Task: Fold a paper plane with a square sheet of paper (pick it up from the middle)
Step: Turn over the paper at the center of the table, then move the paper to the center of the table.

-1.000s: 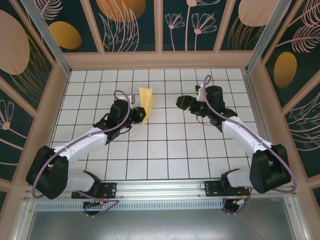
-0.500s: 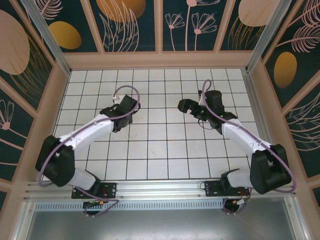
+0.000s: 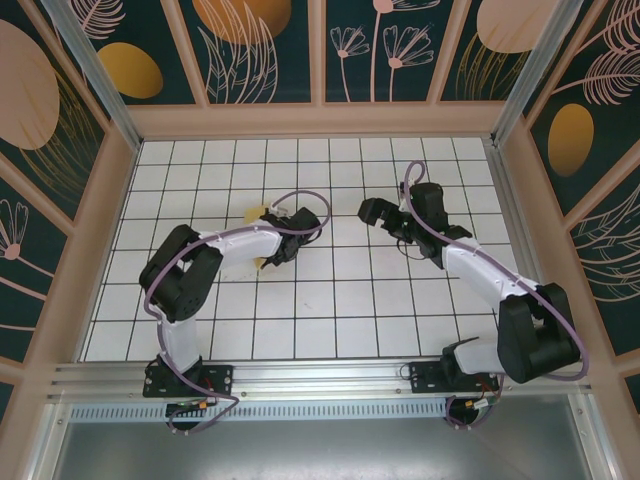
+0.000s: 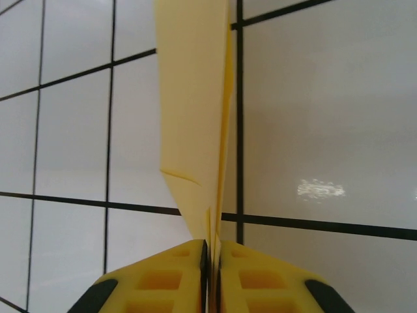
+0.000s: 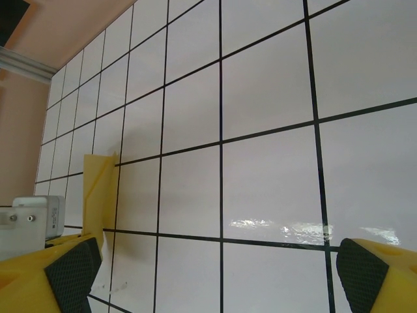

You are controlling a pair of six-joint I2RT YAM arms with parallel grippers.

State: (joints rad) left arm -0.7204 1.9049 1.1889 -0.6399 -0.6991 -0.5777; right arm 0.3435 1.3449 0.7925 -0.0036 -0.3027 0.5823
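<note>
The left arm's fingers (image 4: 210, 251) are pressed together on the narrow end of the folded yellow paper plane (image 4: 195, 98), which stands on edge between them and stretches away from the wrist above the white tiled table (image 3: 330, 300), a little left of its middle. The right arm's fingers (image 5: 218, 280) are spread wide apart with nothing between them, hanging over bare tiles just right of the middle, near the left arm's fingers but apart from them.
</note>
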